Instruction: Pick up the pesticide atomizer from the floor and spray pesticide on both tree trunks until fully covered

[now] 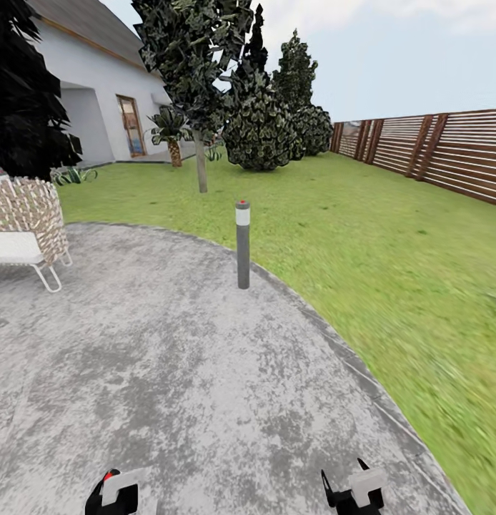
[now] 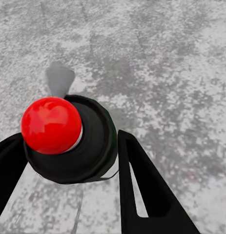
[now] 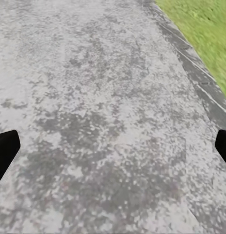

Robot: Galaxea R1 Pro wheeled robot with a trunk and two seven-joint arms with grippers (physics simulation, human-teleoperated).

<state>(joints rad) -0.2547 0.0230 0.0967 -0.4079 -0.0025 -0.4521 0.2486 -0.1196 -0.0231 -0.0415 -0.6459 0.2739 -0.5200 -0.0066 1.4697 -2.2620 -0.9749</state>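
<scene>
The left gripper (image 2: 69, 161) is clamped on the pesticide atomizer (image 2: 69, 141) above grey paving (image 1: 169, 357), while the right gripper (image 3: 113, 146) hangs with jaws apart.

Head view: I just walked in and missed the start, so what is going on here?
A two-armed robot stands on a mottled grey paved patio beside a green lawn. Its left gripper is closed on the black-topped pesticide atomizer with a red ball. The right gripper is open and empty above the paving. A grey bollard post stands ahead, with a thin-trunked dark tree on the grass beyond. No spraying is visible.
</scene>
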